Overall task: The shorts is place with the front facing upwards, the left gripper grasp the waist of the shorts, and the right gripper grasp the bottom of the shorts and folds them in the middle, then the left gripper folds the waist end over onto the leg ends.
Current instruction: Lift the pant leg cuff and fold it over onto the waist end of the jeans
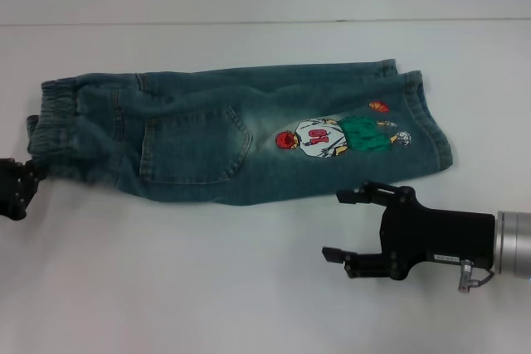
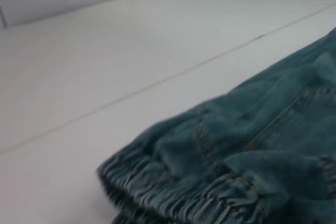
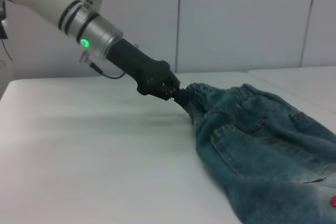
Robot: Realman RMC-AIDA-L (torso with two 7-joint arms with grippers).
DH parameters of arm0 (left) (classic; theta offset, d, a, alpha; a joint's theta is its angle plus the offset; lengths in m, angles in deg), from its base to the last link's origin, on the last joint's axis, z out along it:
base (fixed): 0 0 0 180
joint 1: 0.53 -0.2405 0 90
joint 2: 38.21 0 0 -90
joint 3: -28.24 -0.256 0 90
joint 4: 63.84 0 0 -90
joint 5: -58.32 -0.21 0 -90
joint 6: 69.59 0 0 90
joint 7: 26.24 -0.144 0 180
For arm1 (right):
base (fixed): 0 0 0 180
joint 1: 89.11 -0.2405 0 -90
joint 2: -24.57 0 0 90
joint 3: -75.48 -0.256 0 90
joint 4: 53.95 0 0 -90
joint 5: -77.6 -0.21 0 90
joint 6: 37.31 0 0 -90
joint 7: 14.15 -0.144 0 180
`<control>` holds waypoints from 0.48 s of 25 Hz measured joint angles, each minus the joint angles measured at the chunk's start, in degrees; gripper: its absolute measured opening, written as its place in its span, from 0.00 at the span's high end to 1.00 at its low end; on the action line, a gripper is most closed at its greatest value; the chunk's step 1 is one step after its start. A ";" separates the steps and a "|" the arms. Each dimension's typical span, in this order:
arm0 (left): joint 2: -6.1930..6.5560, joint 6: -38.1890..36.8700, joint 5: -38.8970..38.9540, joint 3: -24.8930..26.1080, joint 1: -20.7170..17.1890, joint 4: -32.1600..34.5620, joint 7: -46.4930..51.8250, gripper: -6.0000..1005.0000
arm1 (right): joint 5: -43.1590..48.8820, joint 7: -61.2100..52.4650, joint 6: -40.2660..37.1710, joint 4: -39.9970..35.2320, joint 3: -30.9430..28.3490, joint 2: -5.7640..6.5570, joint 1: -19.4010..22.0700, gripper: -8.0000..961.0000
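Observation:
The blue-green denim shorts lie flat across the table with a pocket and the embroidered sports player facing up. The ruffled waist is at the left, and the straight leg hems are at the right. My left gripper is at the far left edge, shut on the near corner of the waist. The right wrist view shows the left gripper pinching the gathered band. My right gripper is open just in front of the shorts' near edge, below the embroidery, touching nothing. The left wrist view shows the ruffled waist close up.
The white table lies in front of and behind the shorts. A seam line crosses it at the back. White wall panels rise behind the table in the right wrist view.

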 joint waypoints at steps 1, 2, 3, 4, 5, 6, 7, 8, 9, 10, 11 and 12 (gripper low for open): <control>-0.24 -1.11 0.11 0.09 0.02 0.92 0.46 0.94 | -0.10 0.00 0.00 0.00 -0.44 0.01 0.05 0.08; -0.54 -2.16 0.21 0.22 0.07 2.23 1.24 0.94 | -0.19 -0.01 0.01 0.02 -1.09 0.05 0.08 0.08; -0.84 -2.72 0.37 0.29 0.11 3.46 2.21 0.94 | -0.22 -0.01 0.02 0.08 -2.02 0.05 0.09 0.08; -1.22 -3.41 0.64 0.37 0.17 5.01 3.42 0.95 | -0.26 -0.02 0.02 0.11 -2.78 0.06 0.09 0.08; -1.64 -4.19 0.95 0.37 0.18 6.77 4.75 0.95 | -0.26 -0.04 0.03 0.11 -3.17 0.10 0.09 0.08; -2.10 -5.00 1.26 0.28 0.18 8.58 6.05 0.95 | -0.27 -0.04 0.02 0.08 -3.49 0.13 0.11 0.09; -2.42 -5.84 1.45 0.22 0.22 10.12 7.24 0.95 | -0.28 0.02 0.04 0.00 -3.92 0.12 0.15 0.09; -2.68 -7.08 1.61 0.14 0.35 11.81 8.92 0.95 | -0.31 0.20 0.24 -0.02 -4.57 0.10 0.18 0.10; -2.80 -8.19 1.66 0.10 0.55 12.99 10.14 0.95 | -0.32 0.43 0.49 -0.03 -5.31 0.02 0.19 0.10; -2.81 -9.32 1.67 0.08 0.83 13.97 11.31 0.95 | -0.34 0.77 1.01 0.09 -6.29 -0.06 0.12 0.11; -2.82 -10.72 1.67 0.05 1.22 15.08 12.73 0.95 | -0.44 1.09 1.50 0.28 -7.29 -0.16 -0.01 0.14; -2.77 -11.69 1.68 0.03 1.54 15.98 14.05 0.95 | -0.64 1.31 1.87 0.45 -7.88 -0.22 -0.13 0.17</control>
